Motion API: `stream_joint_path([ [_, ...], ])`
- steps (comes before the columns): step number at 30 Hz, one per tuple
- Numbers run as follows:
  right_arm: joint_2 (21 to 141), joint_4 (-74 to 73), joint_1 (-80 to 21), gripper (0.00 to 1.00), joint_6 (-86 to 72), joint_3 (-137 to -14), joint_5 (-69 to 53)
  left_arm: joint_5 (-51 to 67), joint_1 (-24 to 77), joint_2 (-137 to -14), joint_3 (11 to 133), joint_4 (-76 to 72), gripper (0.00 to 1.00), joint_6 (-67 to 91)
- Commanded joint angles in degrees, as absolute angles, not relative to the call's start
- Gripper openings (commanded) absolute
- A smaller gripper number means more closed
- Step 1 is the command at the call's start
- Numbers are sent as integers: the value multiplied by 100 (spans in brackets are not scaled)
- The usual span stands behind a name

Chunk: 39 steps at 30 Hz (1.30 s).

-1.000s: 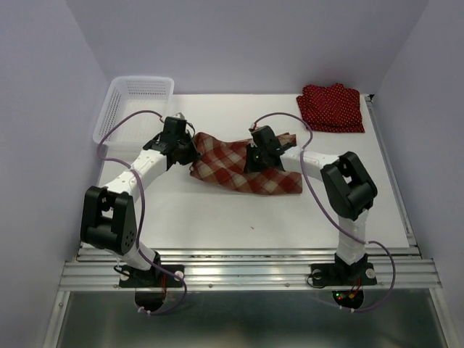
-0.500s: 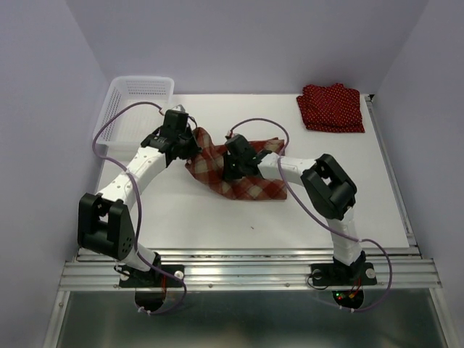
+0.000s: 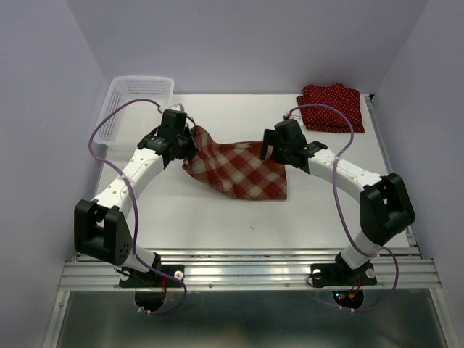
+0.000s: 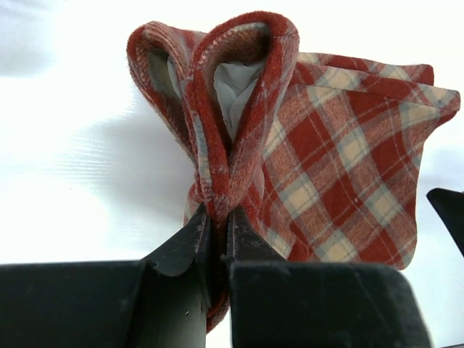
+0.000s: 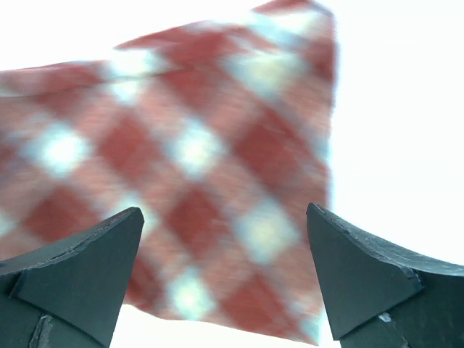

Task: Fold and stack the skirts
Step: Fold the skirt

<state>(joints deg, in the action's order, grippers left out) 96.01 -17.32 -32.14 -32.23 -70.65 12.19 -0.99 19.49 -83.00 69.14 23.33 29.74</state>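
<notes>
A red-and-cream plaid skirt [image 3: 239, 170] lies folded on the white table [image 3: 217, 217] in the middle. My left gripper [image 3: 190, 143] is shut on the plaid skirt's bunched left end [image 4: 217, 145], lifting that end off the table. Over the skirt's right edge hovers my right gripper [image 3: 270, 149], open with nothing between its fingers [image 5: 87, 268]; the plaid cloth [image 5: 196, 167] shows blurred below it. A dark red polka-dot skirt [image 3: 331, 106] lies folded at the back right corner.
A white mesh basket [image 3: 134, 105] stands at the back left corner, just behind my left arm. Purple cables loop over both arms. The table's right edge [image 3: 395, 181] runs beside my right arm.
My right gripper let go of the plaid skirt, opened wide and drew back to the right. The skirt's right part now lies folded over on the table. My left gripper kept its hold.
</notes>
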Motion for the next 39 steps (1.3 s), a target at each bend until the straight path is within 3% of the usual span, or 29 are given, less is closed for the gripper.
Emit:
stream_joint_path([
  [1, 9317, -2197, -2901, 100, -3190, -6452, 1627, -202, 1986, -8007, 7224, 2259, 0, 2751],
  [8, 9422, -2180, -2391, 96, -3191, -6108, 1222, -158, 2039, -8015, 7479, 2294, 0, 2479],
  [11, 9588, -2136, -2391, 87, -3138, -6126, 1029, -211, 2065, -8103, 7611, 2381, 0, 2434],
  [12, 9711, -2127, -2391, 78, -3155, -6117, 872, -228, 2074, -8138, 7664, 2399, 0, 2426],
  [17, 9931, -1793, -2391, 69, -3269, -5986, 352, -202, 2180, -8226, 7708, 2355, 0, 2426],
  [20, 10037, -1696, -2391, 54, -3296, -5933, 167, -193, 2311, -8297, 7760, 2347, 0, 2434],
  [21, 10107, -1688, -2391, 38, -3322, -5924, 158, -185, 2364, -8340, 7787, 2329, 0, 2443],
  [24, 10178, -1670, -2391, 25, -3366, -5880, 89, -184, 2574, -8454, 7909, 2312, 0, 2531],
  [30, 10169, -1433, -2391, 18, -3419, -5660, -281, -325, 3146, -8973, 8314, 2232, 0, 2724],
  [39, 10151, -1257, -2391, 16, -3366, -5546, -536, -202, 4007, -10237, 9279, 2144, 0, 3005],
])
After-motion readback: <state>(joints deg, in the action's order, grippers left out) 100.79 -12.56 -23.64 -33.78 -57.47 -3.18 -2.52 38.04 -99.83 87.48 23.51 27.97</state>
